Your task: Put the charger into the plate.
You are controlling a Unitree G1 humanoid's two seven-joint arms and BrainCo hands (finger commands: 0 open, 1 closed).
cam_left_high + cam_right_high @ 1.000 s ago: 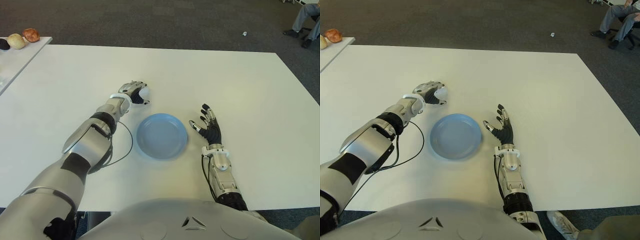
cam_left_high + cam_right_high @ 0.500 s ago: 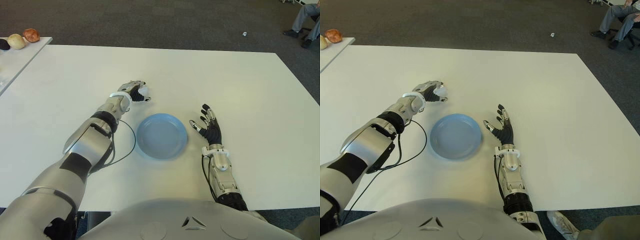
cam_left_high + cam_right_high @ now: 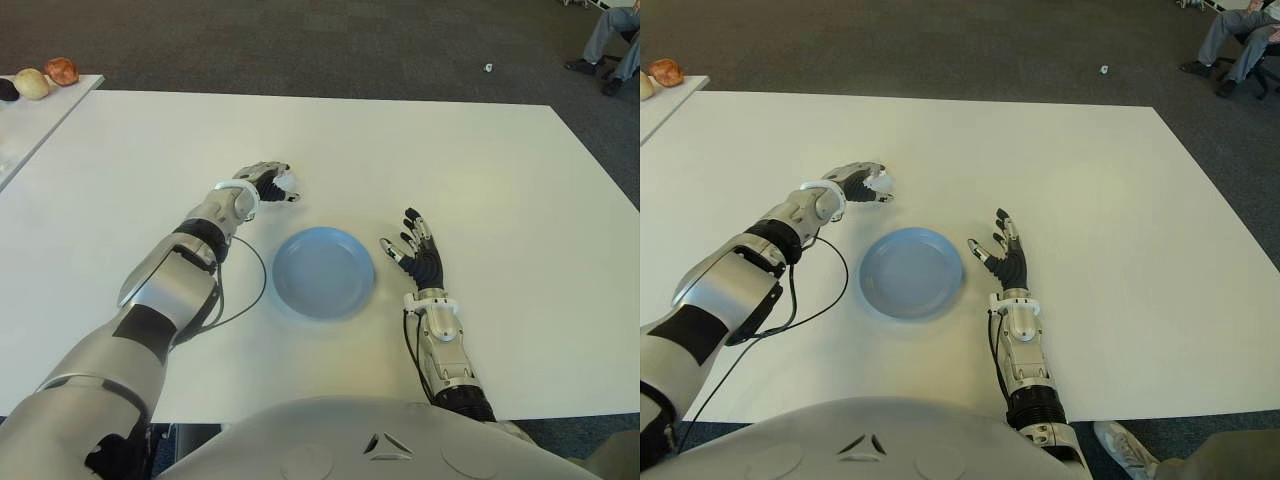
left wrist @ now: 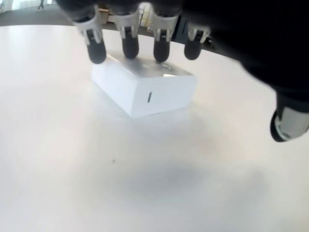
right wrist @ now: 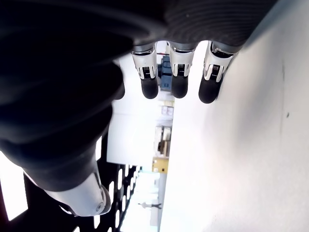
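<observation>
The white block charger (image 4: 145, 87) lies on the white table (image 3: 470, 160), just beyond the far left rim of the blue plate (image 3: 323, 271). My left hand (image 3: 276, 184) is reached out over it. In the left wrist view several fingertips (image 4: 129, 48) touch the charger's far top edge, while the thumb (image 4: 288, 123) stands well apart from it, so the hand is open around it. From the head camera the charger (image 3: 288, 182) peeks out white beyond the fingers. My right hand (image 3: 413, 250) shows to the right of the plate, fingers spread and holding nothing.
A black cable (image 3: 252, 290) loops from my left forearm across the table beside the plate. A side table (image 3: 20, 130) at the far left carries round food items (image 3: 32, 82). A seated person's legs (image 3: 612, 40) show at the far right on the dark carpet.
My left hand has edged slightly away from the plate and turned at the wrist, staying over the charger. The charger, plate and right hand have not moved.
</observation>
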